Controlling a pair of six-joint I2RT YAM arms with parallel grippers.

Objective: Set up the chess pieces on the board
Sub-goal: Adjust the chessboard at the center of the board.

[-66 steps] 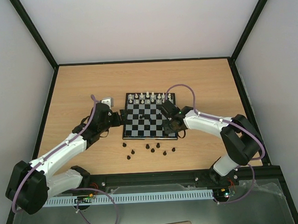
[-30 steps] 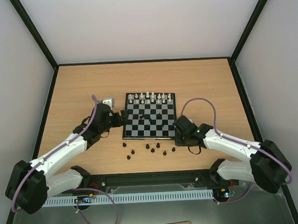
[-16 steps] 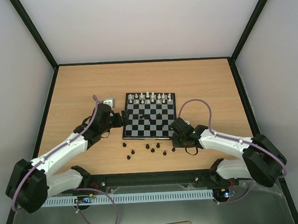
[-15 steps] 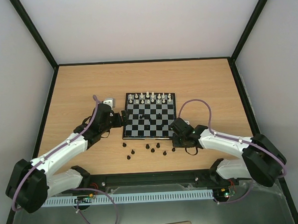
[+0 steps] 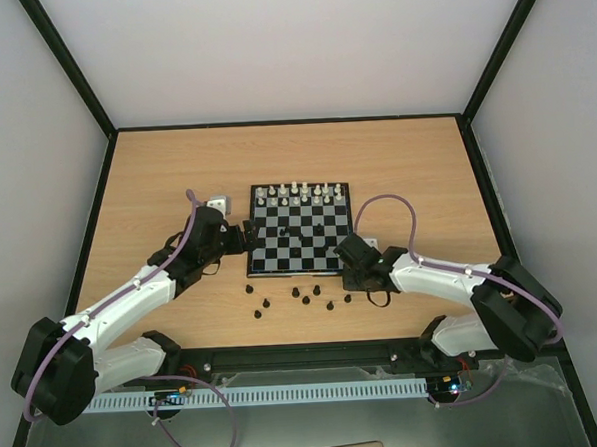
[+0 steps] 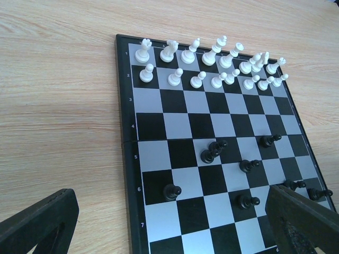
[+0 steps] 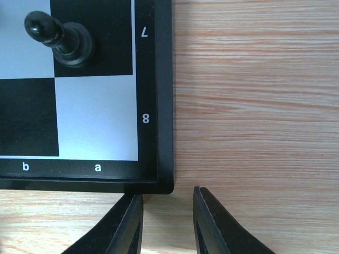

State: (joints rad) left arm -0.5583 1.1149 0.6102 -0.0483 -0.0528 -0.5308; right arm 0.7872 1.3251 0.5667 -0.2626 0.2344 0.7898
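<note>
Both found parted and empty — left gripper [image 6: 170,211] wide at lower frame, right gripper [image 7: 168,197] narrowly, just below board [image 7: 164,106] corner.

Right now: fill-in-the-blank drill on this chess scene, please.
The tiny white chess pieces stand on rows 1 and ___ of the square black-and-white chequered chessboard.
A tiny black pawn stands on a ___ square beside the printed 7.
Loose tiny black pieces lie on the wooden table off the board's ___ edge.
Missing: 2; black; near.

White arms [image 5: 132,289] with black joints, black grippers [image 7: 165,219], purple cables [image 5: 382,197].
</note>
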